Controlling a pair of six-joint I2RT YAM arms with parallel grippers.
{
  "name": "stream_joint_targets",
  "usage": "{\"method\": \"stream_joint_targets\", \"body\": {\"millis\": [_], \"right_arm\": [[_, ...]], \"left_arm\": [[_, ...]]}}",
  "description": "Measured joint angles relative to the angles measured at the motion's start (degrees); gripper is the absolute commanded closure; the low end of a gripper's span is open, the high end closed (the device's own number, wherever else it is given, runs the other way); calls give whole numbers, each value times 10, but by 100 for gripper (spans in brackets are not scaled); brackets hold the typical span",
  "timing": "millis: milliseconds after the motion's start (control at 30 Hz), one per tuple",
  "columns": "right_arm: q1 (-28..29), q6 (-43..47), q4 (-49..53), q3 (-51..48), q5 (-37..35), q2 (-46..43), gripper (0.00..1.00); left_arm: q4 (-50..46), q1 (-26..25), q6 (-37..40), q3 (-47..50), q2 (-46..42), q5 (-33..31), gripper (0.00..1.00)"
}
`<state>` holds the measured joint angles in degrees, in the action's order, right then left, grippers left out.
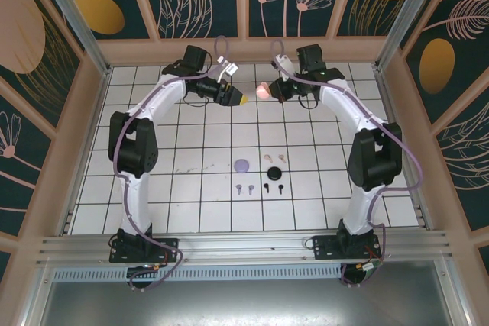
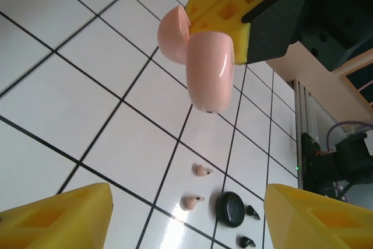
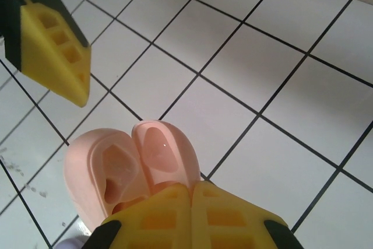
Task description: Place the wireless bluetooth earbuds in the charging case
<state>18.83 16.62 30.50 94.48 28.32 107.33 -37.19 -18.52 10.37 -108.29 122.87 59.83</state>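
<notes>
Two tools were held raised over the far part of the tiled surface (image 1: pixel 153 188), with their tips turned toward each other. The right tool (image 3: pixel 191 193) was closed tight on a pink charging case (image 3: pixel 125 161), which was gripped at its edge with its lid hinged open. The left tool (image 2: pixel 187 193) was spread wide with nothing held; the case was kept just ahead of its tips, apart from them. All six earbuds were left on the surface, well apart from both tools and on their base side. The pink earbuds (image 2: pixel 201 171) were laid nearest the tools, with a black case (image 2: pixel 231 208) just beyond them. The black earbuds (image 2: pixel 252 211) were set beside that case, farther from the tools. The lilac earbuds (image 1: pixel 244 188) and a lilac case (image 1: pixel 243 165) were placed to the left-tool side of these.
</notes>
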Motion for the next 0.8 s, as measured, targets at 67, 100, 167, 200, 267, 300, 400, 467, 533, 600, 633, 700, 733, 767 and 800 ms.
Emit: {"method": "stream_joint_targets", "body": {"millis": [67, 100, 167, 200, 267, 300, 400, 467, 533, 600, 633, 700, 733, 767, 800], "right_arm": [[9, 11, 16, 9, -4, 7, 100], [14, 15, 24, 15, -5, 12, 100], [23, 22, 37, 30, -7, 24, 100], [27, 26, 42, 38, -8, 31, 100], [34, 28, 49, 52, -9, 42, 100], [37, 29, 53, 58, -10, 47, 100], [45, 30, 63, 78, -11, 59, 100], [50, 30, 65, 87, -11, 62, 100], [56, 30, 69, 94, -11, 62, 100], [59, 30, 71, 97, -11, 62, 100], [61, 30, 71, 99, -11, 62, 100], [64, 30, 71, 101, -11, 62, 100], [66, 30, 73, 102, -11, 62, 100], [68, 30, 73, 102, -11, 62, 100], [69, 30, 74, 102, -11, 62, 100]], "left_arm": [[-19, 0, 10, -10, 8, 7, 33], [-27, 0, 14, -13, 10, 12, 33], [-39, 0, 21, -19, 11, 17, 35], [-43, 0, 25, -22, 11, 19, 35], [-50, 0, 32, -26, 11, 27, 36], [-53, 0, 35, -26, 11, 29, 36], [-64, 0, 45, -27, 11, 32, 37], [-68, 0, 48, -27, 12, 33, 37], [-70, 0, 51, -27, 13, 34, 37], [-73, 0, 52, -29, 14, 35, 38], [-74, 0, 53, -31, 15, 36, 38], [-75, 0, 53, -34, 16, 41, 39], [-75, 0, 54, -36, 17, 42, 39], [-76, 0, 55, -37, 17, 43, 40], [-76, 0, 55, -38, 17, 45, 41]]}}
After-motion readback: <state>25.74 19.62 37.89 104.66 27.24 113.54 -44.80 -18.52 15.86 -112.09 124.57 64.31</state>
